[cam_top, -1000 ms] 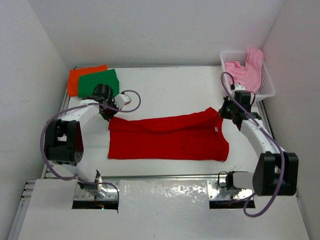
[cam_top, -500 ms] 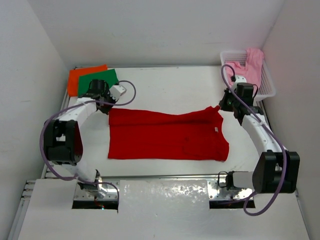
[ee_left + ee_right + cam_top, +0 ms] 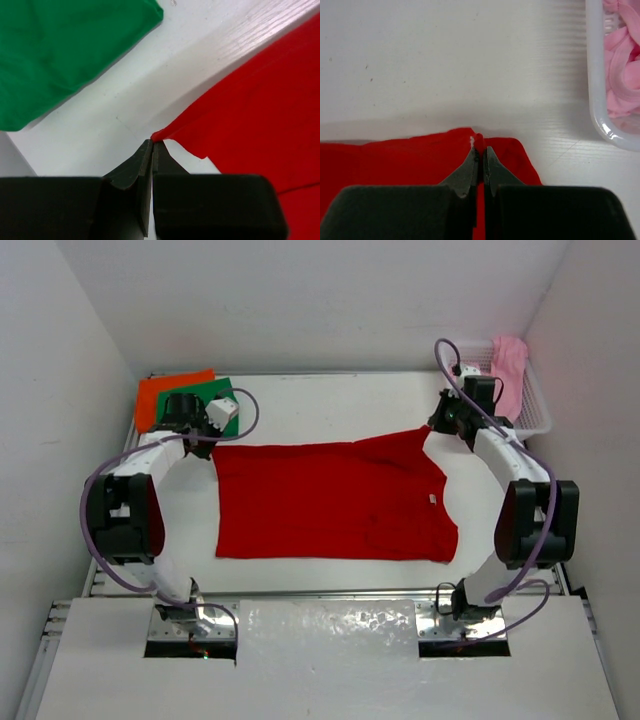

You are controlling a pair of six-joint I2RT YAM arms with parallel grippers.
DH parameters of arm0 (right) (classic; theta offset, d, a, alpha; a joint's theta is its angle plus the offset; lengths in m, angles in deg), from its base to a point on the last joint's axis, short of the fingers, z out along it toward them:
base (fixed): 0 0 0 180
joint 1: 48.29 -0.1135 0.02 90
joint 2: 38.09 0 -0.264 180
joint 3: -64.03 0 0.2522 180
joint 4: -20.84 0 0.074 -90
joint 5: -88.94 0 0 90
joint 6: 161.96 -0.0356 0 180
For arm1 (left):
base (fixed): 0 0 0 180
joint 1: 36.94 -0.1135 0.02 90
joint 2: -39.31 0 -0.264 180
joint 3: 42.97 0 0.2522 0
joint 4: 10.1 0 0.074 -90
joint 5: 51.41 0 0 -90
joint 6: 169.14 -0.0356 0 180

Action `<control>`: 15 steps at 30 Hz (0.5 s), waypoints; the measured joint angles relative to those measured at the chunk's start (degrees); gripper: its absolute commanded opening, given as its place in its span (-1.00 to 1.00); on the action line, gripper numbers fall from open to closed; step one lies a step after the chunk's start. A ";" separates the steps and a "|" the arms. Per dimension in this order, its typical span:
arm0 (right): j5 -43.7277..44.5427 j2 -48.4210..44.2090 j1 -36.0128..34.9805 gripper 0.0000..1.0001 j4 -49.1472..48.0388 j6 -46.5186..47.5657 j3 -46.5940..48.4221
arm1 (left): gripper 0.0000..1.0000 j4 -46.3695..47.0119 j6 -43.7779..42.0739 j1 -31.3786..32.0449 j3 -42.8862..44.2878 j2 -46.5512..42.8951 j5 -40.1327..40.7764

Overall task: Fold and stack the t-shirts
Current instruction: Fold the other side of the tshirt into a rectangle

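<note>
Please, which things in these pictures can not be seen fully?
Orange t-shirt, top view: partly under the green t-shirt and left arm.
Pink t-shirt, right wrist view: cut off by the frame edge.
Basket, top view: right arm covers its left side.

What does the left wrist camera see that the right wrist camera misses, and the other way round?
Only the left wrist view shows the green t-shirt, lying flat off to one side. Only the right wrist view shows the white basket with the pink t-shirt bunched inside it. Both show the white table and the red t-shirt, and in each a pair of jaws is shut on its edge: the left jaws on a corner tip, the right jaws on a raised fold.
</note>
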 measured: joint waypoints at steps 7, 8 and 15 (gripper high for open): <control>-0.94 -9.55 0.00 -1.00 -0.13 -0.28 -10.95 | -1.00 -3.69 -7.89 0.26 -6.36 -4.96 -6.01; -0.81 -12.22 0.00 -1.00 0.52 -0.26 -13.18 | -1.00 -5.77 -10.19 0.26 -7.69 -6.51 -6.80; -0.37 -27.69 0.00 -1.00 2.75 -0.33 -26.60 | -1.00 -17.38 -22.93 0.74 -16.65 -13.49 -9.20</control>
